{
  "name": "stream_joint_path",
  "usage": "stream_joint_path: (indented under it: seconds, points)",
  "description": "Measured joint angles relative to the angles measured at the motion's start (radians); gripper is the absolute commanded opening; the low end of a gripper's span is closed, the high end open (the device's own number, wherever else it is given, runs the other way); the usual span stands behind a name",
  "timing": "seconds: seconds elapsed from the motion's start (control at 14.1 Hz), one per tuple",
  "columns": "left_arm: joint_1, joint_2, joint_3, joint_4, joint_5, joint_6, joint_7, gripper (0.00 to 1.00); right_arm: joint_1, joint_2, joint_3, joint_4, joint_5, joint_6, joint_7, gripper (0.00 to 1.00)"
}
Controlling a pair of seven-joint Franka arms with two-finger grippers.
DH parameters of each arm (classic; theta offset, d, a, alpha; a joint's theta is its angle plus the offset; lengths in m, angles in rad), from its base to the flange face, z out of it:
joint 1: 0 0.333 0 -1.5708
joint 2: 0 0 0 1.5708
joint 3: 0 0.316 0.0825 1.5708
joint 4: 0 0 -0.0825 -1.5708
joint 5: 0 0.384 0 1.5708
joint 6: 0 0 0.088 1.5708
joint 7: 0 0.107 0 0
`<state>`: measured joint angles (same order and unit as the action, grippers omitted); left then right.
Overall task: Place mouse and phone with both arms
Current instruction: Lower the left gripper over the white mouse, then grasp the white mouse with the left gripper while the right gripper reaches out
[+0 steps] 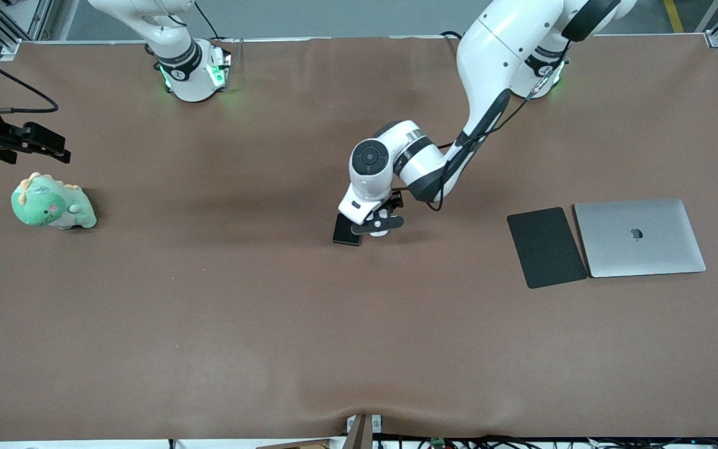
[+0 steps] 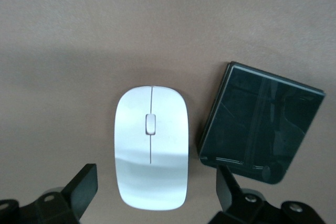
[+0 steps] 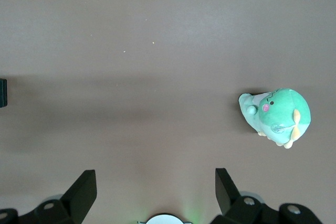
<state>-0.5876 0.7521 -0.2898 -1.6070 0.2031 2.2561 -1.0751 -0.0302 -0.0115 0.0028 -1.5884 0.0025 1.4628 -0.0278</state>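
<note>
The white mouse (image 2: 151,148) lies on the brown table with the black phone (image 2: 261,121) close beside it, near the table's middle. My left gripper (image 2: 155,187) is open over the mouse, one finger on each side of it, with a gap on both sides. In the front view the left gripper (image 1: 384,223) covers most of the mouse (image 1: 379,234), and the phone (image 1: 346,230) shows beside it. My right gripper (image 3: 155,187) is open and empty over bare table; it shows at the right arm's end of the table (image 1: 53,148).
A black mouse pad (image 1: 546,247) and a closed silver laptop (image 1: 639,237) lie side by side toward the left arm's end. A green dinosaur plush (image 1: 52,203) sits near the right gripper and shows in the right wrist view (image 3: 275,115).
</note>
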Motion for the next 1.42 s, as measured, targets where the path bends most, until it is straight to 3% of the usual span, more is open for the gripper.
stream_joint_path:
  seconds: [1.42]
  points:
    - [-0.026,0.004,0.013,-0.045,0.065,0.041,-0.055,1.00,0.003,0.009,0.005,-0.002,0.008,0.007,0.000,1.00]
